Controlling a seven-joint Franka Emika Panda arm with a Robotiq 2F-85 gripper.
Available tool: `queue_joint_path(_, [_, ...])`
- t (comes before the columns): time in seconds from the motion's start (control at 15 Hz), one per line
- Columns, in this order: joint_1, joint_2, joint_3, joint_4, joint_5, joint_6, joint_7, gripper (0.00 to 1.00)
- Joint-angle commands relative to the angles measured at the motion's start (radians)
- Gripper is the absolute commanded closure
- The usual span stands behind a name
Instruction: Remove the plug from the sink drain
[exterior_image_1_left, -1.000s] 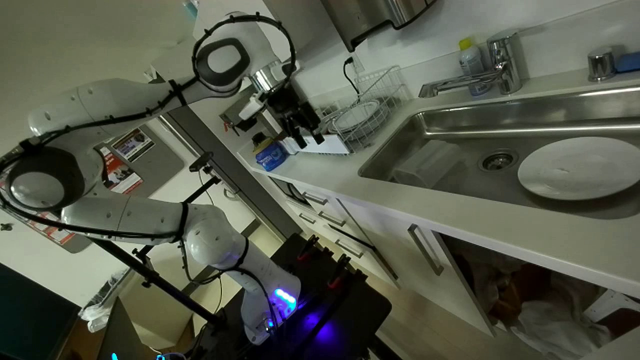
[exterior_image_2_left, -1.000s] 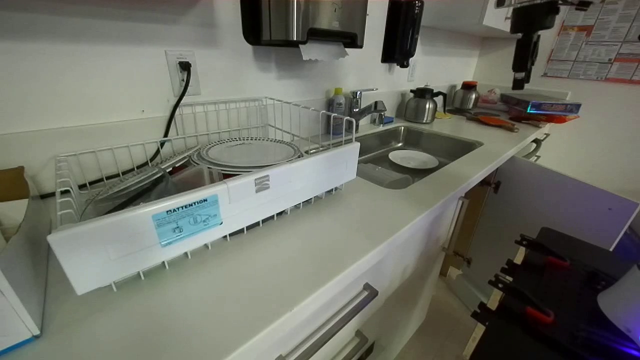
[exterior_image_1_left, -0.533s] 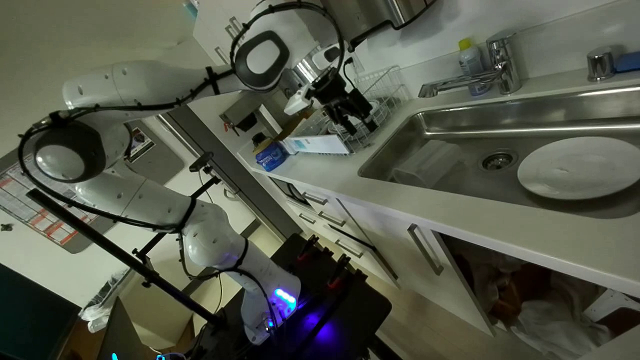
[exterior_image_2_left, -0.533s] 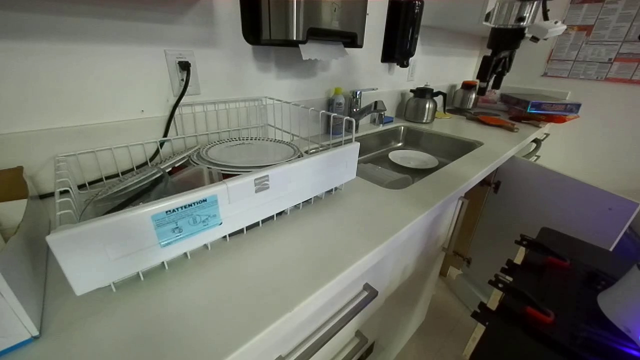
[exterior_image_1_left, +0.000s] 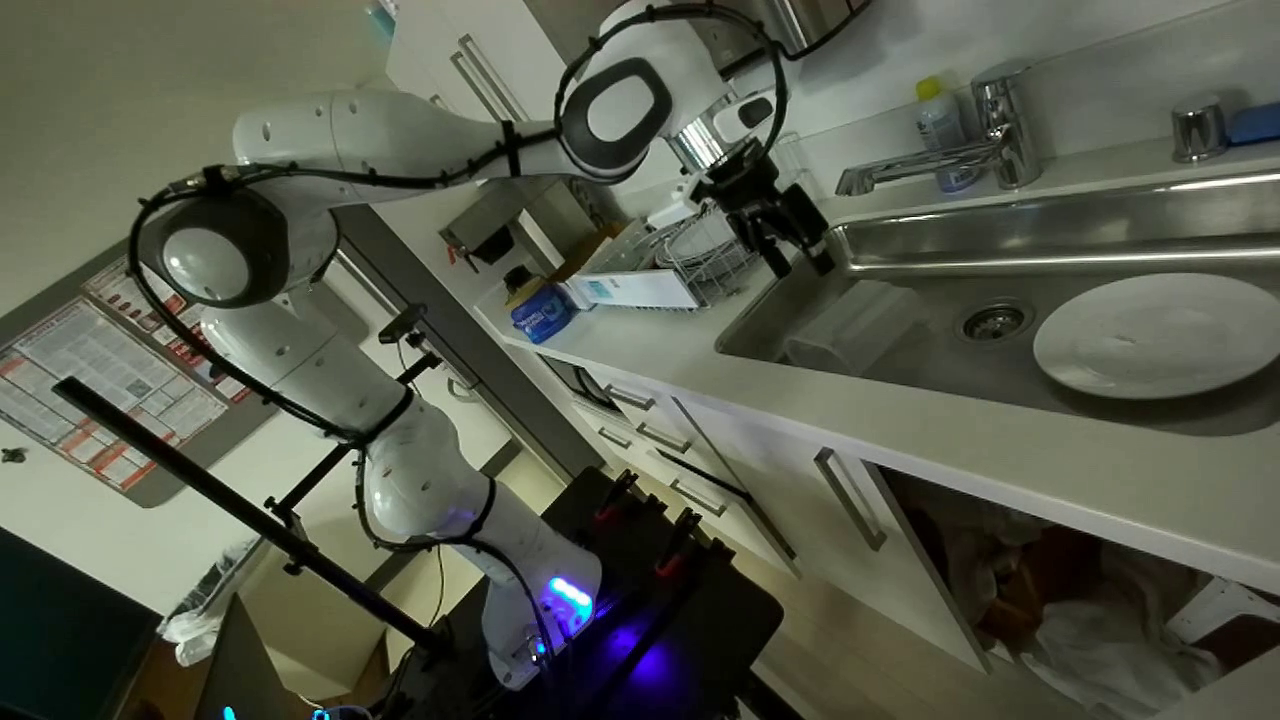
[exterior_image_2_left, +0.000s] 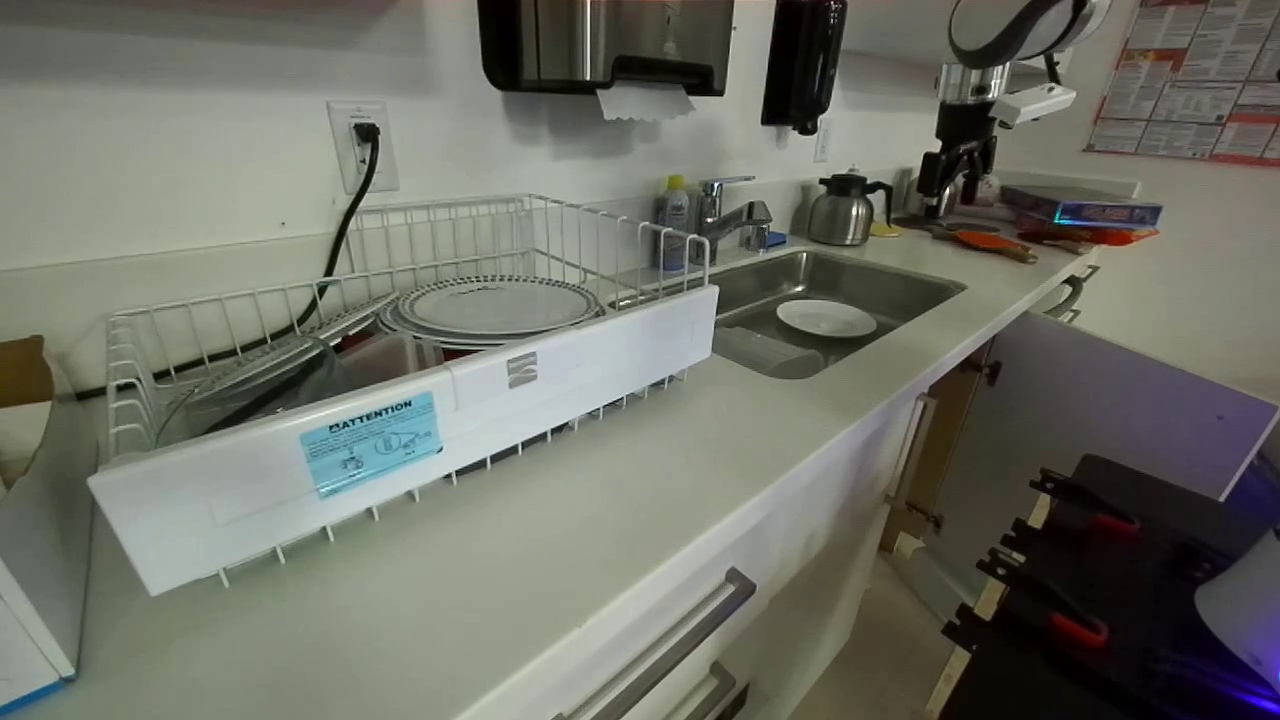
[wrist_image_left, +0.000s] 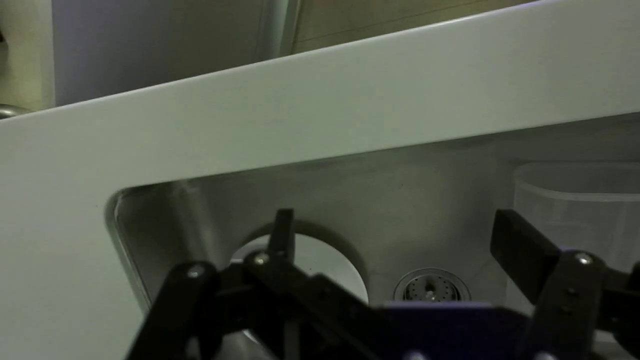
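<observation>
Stainless steel lines the long sink (exterior_image_1_left: 930, 240) set into the pale bench (exterior_image_1_left: 650, 345). In its floor lies the drain (exterior_image_1_left: 996, 321), between a white plate (exterior_image_1_left: 1160, 335) on one side and a clear plastic tub (exterior_image_1_left: 860, 325) on the other; the plate's edge comes near the drain without touching it. The wrist view shows the plug (wrist_image_left: 431, 290) seated in the drain, a metal strainer pierced with small holes and with a knob at its middle, its lower edge cut off by a dark part of the hand (exterior_image_1_left: 802, 265).

The hand is wide, its two fingers (wrist_image_left: 522, 255) well apart, and hangs above the level of the bench, well away from the plug. Which part of the sink lies straight below it cannot be told. In the wrist view the drain appears low between the fingers, and one finger covers part of the plate.

A chrome tap (exterior_image_1_left: 1015, 140) stands at the sink's back edge, a yellow-capped bottle (exterior_image_1_left: 942, 135) just beside it. In both exterior views a white wire rack (exterior_image_2_left: 480, 415) stands on the bench beside the sink; in an exterior view plates (exterior_image_2_left: 495, 303) lie stacked in it, and its front bears a blue label (exterior_image_2_left: 370, 443). Past the sink there stands a steel jug (exterior_image_2_left: 842, 215) with a black handle.
</observation>
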Motion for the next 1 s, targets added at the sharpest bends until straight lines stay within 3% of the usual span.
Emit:
queue_joint_path(0.0, [-0.019,0.001,0.019,0.006,0.001,-0.003,-0.001,0.00])
queue_joint_path(0.13, [-0.021,0.031,0.019,0.030,0.027,-0.002,-0.014,0.00])
queue_joint_path(0.53, [-0.058,0.278,0.021,0.176,0.201,0.112,0.061,0.00])
queue_joint_path(0.93, [-0.081,0.574,0.038,0.413,0.247,0.215,0.239,0.00])
